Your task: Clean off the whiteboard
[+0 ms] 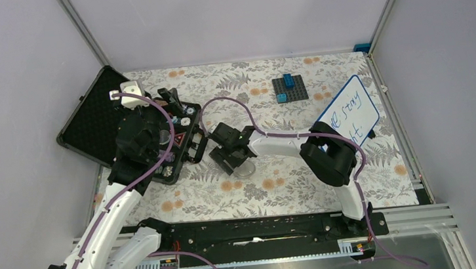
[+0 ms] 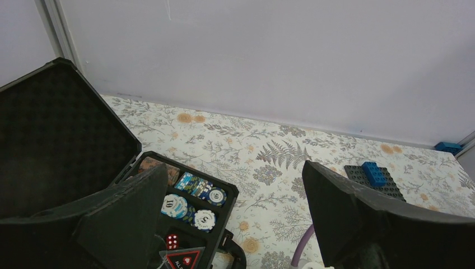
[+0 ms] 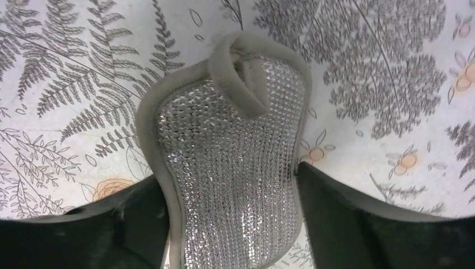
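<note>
The whiteboard (image 1: 352, 113), white with a thin blue frame and blue handwriting on it, lies tilted at the right side of the table, partly behind my right arm. My right gripper (image 1: 238, 161) is down at the table's middle over a grey pad with a glittering silver mesh face (image 1: 246, 168). In the right wrist view that pad (image 3: 224, 168) fills the space between the fingers (image 3: 347, 224), which press on both of its long edges. My left gripper (image 1: 170, 105) hovers open over the poker case, with nothing in its jaws (image 2: 235, 224).
An open black poker case (image 1: 89, 122) with chips and dice (image 2: 193, 204) sits at the left. A dark grey studded plate with blue bricks (image 1: 290, 88) is at the back middle. White walls and metal rails fence the floral tablecloth.
</note>
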You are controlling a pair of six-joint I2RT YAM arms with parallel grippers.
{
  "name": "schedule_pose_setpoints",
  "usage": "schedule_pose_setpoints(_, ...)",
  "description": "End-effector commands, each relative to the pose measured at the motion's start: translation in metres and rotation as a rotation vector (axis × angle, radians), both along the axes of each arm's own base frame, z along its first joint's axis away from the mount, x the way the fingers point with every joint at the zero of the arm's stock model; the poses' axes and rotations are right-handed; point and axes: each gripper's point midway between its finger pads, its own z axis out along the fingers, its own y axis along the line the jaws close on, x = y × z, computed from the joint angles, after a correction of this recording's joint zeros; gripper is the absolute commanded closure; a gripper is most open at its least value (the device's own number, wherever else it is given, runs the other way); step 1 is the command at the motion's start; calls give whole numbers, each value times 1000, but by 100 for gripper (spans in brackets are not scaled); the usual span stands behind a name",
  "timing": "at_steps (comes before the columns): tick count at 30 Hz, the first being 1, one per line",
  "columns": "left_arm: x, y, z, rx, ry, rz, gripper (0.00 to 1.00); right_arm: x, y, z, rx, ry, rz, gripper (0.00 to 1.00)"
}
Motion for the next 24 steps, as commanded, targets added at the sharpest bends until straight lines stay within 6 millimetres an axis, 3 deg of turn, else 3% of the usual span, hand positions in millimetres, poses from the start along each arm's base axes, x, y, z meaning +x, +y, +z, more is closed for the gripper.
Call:
schedule_pose_setpoints(1,2,0,8,-6,-32,6,1,4,-8,18,10,-57,0,5)
schedule_pose_setpoints(6,3,-1,7,-6,-28,5,1,-6,2,28,69,-17,44,0)
schedule_pose_setpoints(14,3,-1,7,-6,-26,4,1,-8,10,66,121,-60,49,0)
schedule_pose_setpoints(18,2,-1,7,-9,-29,2,1,-8,10,56,102,-48,55,1)
schedule_pose_setpoints(24,2,-1,8,-10,-31,4,1,-14,16,27,94,8,59,18)
